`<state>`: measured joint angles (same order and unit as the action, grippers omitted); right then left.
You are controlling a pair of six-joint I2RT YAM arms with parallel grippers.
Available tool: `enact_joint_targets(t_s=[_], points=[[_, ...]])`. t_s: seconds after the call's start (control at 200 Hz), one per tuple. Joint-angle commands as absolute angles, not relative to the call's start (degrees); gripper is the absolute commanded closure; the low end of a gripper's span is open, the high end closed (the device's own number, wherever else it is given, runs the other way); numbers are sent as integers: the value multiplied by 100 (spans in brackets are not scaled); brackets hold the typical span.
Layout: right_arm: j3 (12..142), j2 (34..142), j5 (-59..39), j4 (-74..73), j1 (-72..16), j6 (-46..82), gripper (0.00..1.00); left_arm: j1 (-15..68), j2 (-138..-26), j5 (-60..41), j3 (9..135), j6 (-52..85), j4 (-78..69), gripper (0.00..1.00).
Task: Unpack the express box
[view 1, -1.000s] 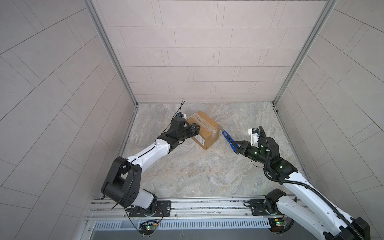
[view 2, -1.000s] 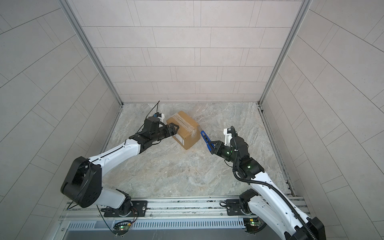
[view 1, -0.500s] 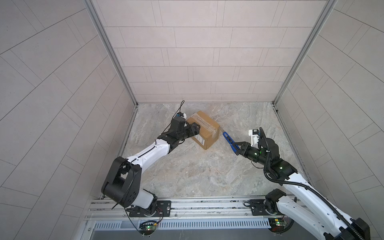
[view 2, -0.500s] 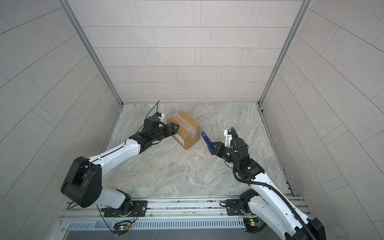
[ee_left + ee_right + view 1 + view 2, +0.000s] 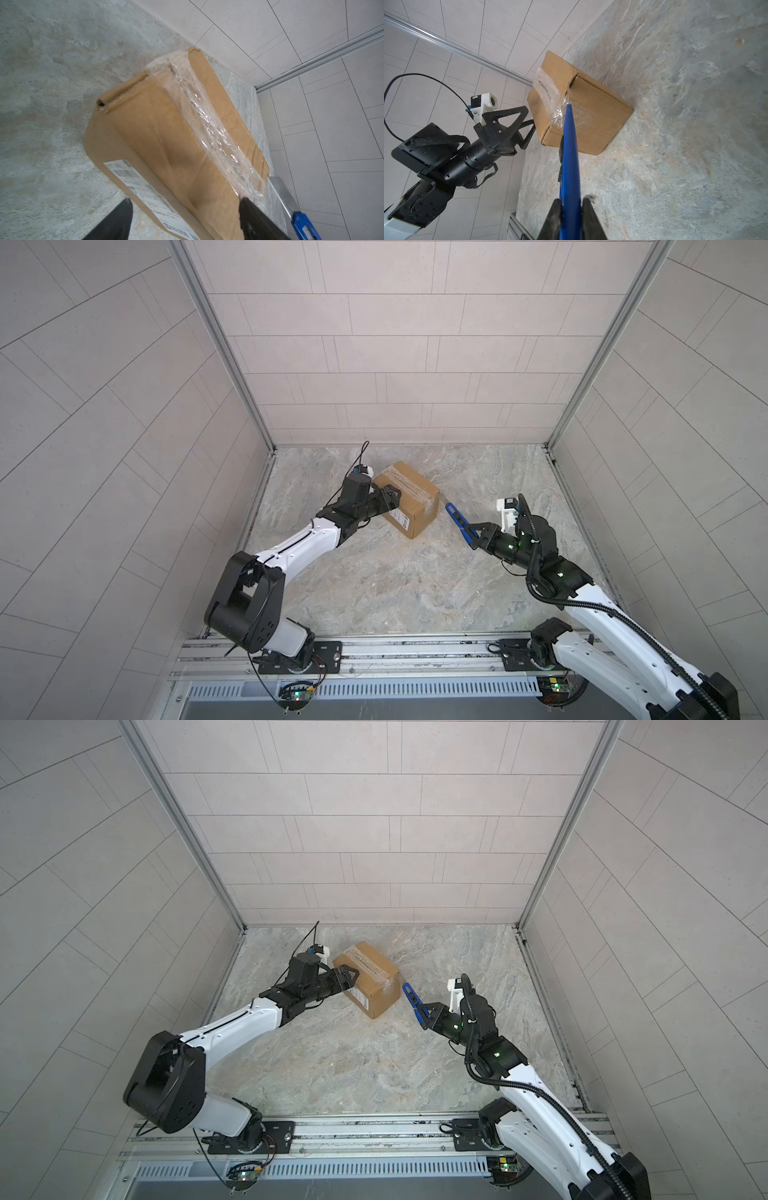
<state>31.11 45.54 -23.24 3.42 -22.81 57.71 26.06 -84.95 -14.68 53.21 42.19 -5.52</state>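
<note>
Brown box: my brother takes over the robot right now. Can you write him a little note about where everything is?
Left gripper: open, fingers on either side of the express box at the end nearest it.
Right gripper: shut on the blue knife, blade tip at the box's taped corner.
Box: on the table, flaps closed, clear tape still over the seam.
Done: knife in hand and lined up.
Left: cut the tape, open the flaps, take out what's inside.

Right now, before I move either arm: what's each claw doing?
Left claw: open, fingers spread at the express box's end.
Right claw: closed on the blue utility knife, blade at the box's taped edge.
</note>
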Motion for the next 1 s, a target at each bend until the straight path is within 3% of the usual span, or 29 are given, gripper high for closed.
enact_joint_targets(t_s=[0.0,0.991], points=[[3063,4562,-2390,124,-2268,5879,100,2620,-8564,-1494,5379,4239,-657,17],[2850,4390,-2399,-128,-2276,6204,100,2619,-8604,-1546,5335,4313,-738,17]])
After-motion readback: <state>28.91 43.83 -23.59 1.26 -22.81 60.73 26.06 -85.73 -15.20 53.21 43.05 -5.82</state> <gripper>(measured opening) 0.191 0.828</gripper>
